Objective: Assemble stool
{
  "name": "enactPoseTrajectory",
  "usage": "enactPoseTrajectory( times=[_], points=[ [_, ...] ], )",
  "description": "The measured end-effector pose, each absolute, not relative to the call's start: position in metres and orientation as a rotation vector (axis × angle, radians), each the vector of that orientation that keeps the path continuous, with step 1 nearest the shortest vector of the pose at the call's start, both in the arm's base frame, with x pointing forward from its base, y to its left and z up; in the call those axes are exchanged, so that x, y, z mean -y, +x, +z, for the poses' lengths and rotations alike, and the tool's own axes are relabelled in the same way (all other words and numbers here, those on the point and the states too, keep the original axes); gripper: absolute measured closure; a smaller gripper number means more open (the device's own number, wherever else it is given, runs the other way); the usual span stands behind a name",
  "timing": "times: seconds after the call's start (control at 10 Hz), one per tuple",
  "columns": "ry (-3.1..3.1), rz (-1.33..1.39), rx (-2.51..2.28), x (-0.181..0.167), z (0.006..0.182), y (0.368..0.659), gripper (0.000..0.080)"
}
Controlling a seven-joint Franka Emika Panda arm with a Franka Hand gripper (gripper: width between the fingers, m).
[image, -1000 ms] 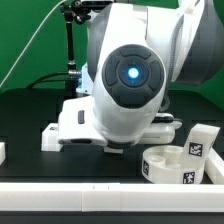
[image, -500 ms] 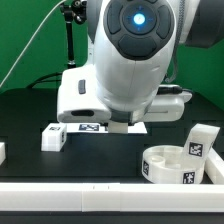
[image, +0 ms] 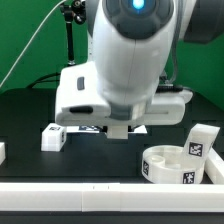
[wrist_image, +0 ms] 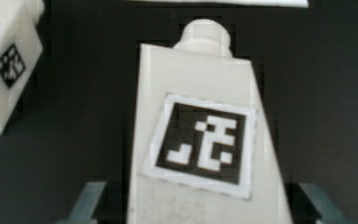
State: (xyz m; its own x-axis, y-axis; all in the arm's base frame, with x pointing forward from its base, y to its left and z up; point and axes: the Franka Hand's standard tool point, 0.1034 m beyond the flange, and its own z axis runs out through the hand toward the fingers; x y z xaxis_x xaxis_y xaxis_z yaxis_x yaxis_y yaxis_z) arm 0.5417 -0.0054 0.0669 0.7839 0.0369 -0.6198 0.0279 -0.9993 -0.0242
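Observation:
In the wrist view a white stool leg [wrist_image: 197, 95] with a black-and-white tag stands between my fingers [wrist_image: 91, 202], and my gripper [wrist_image: 202, 205] is shut on its lower end. A second tagged leg [wrist_image: 5, 62] lies close beside it on the black table. In the exterior view the arm's body hides most of the held leg. The round rimmed seat [image: 168, 166] sits at the exterior view's front right, with a leg [image: 203, 141] standing tilted in it. Another leg [image: 52, 137] lies at the exterior view's left.
The marker board [image: 92, 128] lies flat behind the arm. A white rail [image: 100, 191] runs along the table's front edge, and a small white piece [image: 2, 152] shows at the exterior view's far left. A black stand [image: 70, 50] rises at the back.
The arm has risen and shifted a little, uncovering the left leg and the marker board. The seat and the right leg have not moved.

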Motion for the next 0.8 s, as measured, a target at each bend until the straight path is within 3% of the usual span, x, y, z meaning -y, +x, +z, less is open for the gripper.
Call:
enactPoseTrajectory(
  times=[0.2, 0.3, 0.8],
  points=[
    [-2.967, 0.826, -0.076, 0.002, 0.084, 0.545, 0.0473],
    [-2.977, 0.817, -0.183, 0.003, 0.085, 0.544, 0.0473],
    [-3.103, 0.285, -0.178, 0.004, 0.082, 0.565, 0.0473]
  ],
)
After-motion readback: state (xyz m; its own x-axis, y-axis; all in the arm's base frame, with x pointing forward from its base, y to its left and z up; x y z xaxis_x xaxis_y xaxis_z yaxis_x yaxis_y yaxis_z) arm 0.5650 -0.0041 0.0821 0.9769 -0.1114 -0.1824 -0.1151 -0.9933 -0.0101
